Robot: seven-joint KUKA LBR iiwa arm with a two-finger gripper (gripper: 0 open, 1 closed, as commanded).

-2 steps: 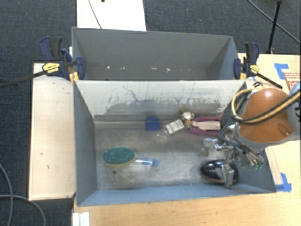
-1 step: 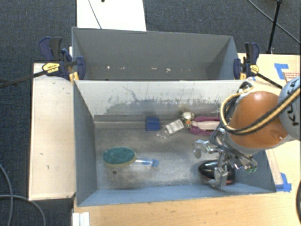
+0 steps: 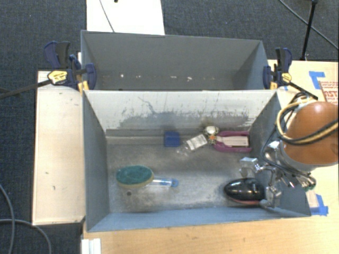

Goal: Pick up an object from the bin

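My gripper (image 3: 260, 180) hangs low in the bin's front right corner, its fingers apart. Just below and to its left lies a glossy black oval thing (image 3: 242, 190), like a computer mouse; one fingertip (image 3: 272, 192) stands at its right end and the other (image 3: 248, 166) above its far side. Nothing is held between the fingers. A purple-and-pink handled tool (image 3: 232, 141) lies by the back wall, a little beyond the gripper.
A crumpled clear plastic piece (image 3: 195, 142) and a small blue block (image 3: 171, 138) lie along the back wall. A green round brush with a clear handle (image 3: 135, 176) rests at the front left. The arm's orange cover and cables hang over the right wall.
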